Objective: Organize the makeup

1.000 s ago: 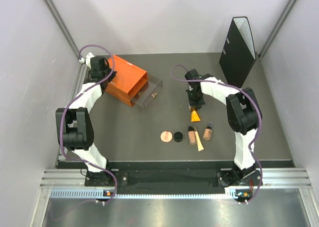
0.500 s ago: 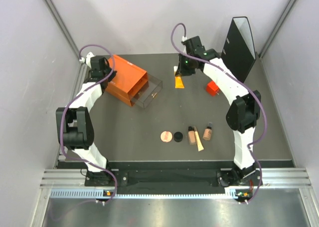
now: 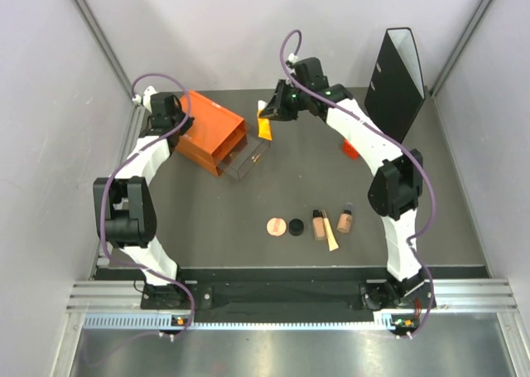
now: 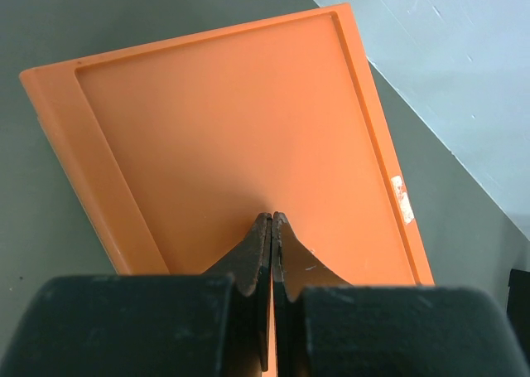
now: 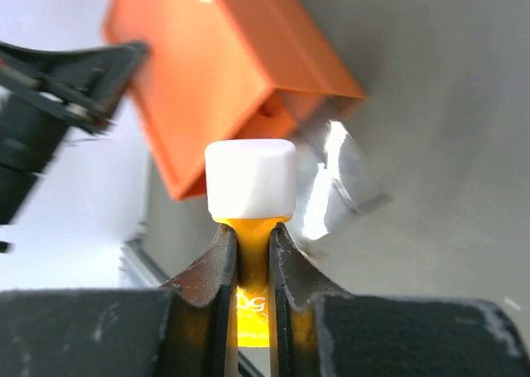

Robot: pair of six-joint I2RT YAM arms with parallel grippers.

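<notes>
My right gripper (image 3: 272, 112) is shut on the orange tube (image 3: 265, 128) just below its white cap (image 5: 249, 178), holding it in the air over the clear drawer (image 3: 249, 154) pulled out of the orange drawer box (image 3: 209, 132). The rest of the makeup lies in a row near the front: a pink disc (image 3: 276, 225), a black disc (image 3: 296, 226), two beige dark-capped bottles (image 3: 319, 224) (image 3: 345, 219) and a beige stick (image 3: 331, 237). My left gripper (image 4: 272, 219) is shut and empty, its tips against the box top (image 4: 232, 137).
A small red cube (image 3: 351, 150) sits partly behind the right arm. A tall black file holder (image 3: 396, 83) stands at the back right. Grey walls close in the table on three sides.
The right arm has carried the orange tube from the middle of the table up and to the back left, to above the open drawer. The left arm has stayed put.
</notes>
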